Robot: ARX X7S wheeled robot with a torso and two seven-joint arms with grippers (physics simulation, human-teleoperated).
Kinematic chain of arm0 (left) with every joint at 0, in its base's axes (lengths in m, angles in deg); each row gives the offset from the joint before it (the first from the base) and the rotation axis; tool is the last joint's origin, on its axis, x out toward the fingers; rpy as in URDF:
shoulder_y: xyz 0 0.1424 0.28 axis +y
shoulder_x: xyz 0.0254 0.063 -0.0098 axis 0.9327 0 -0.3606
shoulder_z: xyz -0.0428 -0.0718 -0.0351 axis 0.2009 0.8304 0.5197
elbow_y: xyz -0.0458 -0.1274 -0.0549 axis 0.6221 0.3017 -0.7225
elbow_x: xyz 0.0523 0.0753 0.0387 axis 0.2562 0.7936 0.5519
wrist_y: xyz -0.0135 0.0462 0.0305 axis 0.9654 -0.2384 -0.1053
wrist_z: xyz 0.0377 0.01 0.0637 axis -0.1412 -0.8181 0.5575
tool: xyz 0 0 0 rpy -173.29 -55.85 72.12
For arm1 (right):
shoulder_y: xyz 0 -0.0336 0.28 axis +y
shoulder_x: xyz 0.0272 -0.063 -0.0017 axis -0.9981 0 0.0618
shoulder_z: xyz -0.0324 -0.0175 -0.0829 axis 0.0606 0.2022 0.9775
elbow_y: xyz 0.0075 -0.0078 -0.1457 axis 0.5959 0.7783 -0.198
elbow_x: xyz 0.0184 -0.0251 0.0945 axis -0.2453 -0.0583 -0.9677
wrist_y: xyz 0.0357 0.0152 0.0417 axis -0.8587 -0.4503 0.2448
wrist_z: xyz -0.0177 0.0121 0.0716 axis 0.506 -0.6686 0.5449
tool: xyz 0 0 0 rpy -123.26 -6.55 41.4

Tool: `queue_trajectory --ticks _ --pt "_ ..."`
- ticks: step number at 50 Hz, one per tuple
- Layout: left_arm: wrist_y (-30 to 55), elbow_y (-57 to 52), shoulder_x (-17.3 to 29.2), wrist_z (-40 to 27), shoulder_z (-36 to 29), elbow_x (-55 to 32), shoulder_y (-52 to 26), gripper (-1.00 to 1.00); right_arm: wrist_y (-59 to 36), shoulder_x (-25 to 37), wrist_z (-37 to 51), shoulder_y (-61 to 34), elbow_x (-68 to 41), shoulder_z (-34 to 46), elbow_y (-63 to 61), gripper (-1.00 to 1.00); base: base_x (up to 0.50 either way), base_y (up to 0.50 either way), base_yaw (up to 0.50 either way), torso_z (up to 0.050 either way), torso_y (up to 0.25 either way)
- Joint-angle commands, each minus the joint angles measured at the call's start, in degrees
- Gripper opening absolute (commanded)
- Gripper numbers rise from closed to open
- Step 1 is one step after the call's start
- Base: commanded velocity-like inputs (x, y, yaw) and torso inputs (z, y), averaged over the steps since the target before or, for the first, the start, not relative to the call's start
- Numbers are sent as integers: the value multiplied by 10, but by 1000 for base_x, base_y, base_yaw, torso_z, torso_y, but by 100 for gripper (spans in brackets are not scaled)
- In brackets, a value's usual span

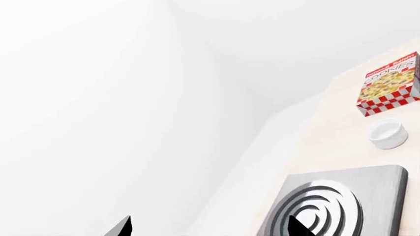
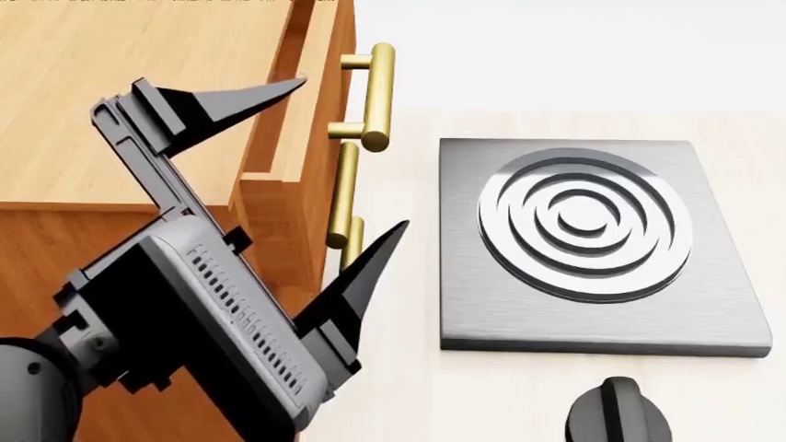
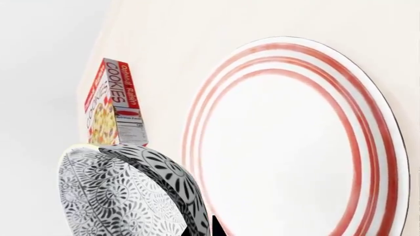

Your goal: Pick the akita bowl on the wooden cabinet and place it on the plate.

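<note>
Trouble, if it came, looked likeliest at the release. The bowl (image 3: pixel 125 196) hung in the right gripper (image 3: pixel 206 230), its rim seemingly pinched between dark tips at the frame's edge — off the cabinet (image 2: pixel 110 101), close beside the plate (image 3: pixel 295 142) but not yet over its middle. Let go there and it might catch the ringed rim and tip, or slide toward the cookie box (image 3: pixel 115 105). The left gripper (image 2: pixel 331 175) idled near the stove (image 2: pixel 590 244), jaws spread wide and empty.
</note>
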State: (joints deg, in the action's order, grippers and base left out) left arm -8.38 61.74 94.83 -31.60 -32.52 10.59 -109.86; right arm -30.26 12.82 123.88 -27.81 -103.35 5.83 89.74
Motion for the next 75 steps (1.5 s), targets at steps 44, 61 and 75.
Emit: queue_trajectory --ticks 44,61,75 --pt "-16 33 -7 14 0 14 26 100 13 -8 -32 -7 18 -1 66 -100 0 0 0 0 0" --pt "-21 49 -16 21 -1 19 34 100 18 -10 -47 -15 24 1 103 -100 0 0 0 0 0" --pt "-25 51 -13 21 -1 22 41 100 23 -12 -60 -17 32 5 109 100 0 0 0 1 0"
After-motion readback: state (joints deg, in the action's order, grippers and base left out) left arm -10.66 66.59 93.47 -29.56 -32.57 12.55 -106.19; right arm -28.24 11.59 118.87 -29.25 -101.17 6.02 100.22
